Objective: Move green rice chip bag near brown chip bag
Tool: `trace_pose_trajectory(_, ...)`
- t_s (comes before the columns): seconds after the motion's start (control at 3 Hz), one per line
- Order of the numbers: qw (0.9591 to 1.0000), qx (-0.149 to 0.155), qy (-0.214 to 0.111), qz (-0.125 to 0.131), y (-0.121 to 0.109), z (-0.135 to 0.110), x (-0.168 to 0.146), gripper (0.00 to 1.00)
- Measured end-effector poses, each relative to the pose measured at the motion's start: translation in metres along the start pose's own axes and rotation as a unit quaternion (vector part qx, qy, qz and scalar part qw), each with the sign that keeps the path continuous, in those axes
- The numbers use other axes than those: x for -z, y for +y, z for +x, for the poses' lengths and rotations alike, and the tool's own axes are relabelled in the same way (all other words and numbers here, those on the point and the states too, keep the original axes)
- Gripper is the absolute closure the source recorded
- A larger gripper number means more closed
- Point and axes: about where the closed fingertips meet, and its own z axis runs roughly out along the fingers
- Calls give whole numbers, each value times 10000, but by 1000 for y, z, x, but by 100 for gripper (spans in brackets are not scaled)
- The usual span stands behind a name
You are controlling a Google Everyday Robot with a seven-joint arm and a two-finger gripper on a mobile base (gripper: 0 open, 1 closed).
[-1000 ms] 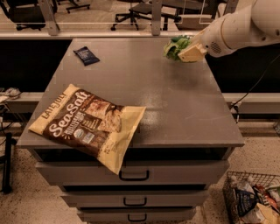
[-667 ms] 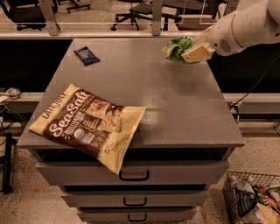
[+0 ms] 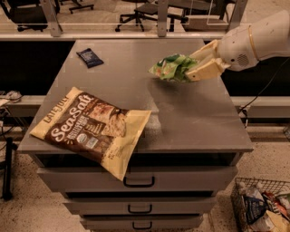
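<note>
A: Grey tabletop (image 3: 190,118); brown chip bag (image 3: 90,129) lying flat front-left, corner overhanging edge.

B: Right-rear, gripper (image 3: 192,67) clamped on green rice chip bag (image 3: 170,68), seemingly held above surface, well apart from brown one. Rear-left, blue packet (image 3: 89,57).

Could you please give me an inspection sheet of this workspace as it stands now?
Surface: grey metal cabinet top, with drawers below.
Job's things: light-green foil rice chip bag is held above the top's right rear. The large brown and cream chip bag lies flat at the front left, overhanging the front edge. The two are well apart.
Clutter: small dark blue packet at the rear left.
Grippers: cream two-finger gripper at the right rear, fingers shut on the green bag.
Cables: dark cable hanging right of the cabinet.
Surroundings: wire basket of packets on the floor at right; office chairs behind.
</note>
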Motion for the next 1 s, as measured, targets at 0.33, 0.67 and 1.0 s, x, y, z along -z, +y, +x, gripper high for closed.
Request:
trace_pose_trajectory(0.33, 9961, 583, -401, -535, 31, -9, -20, 100)
trace_pose_trajectory(0.67, 9897, 1040, -582, -795, 54, -13, -33, 100)
trace_pose_trajectory(1.0, 9842, 1348, -574, -991, 72, -13, -48, 82)
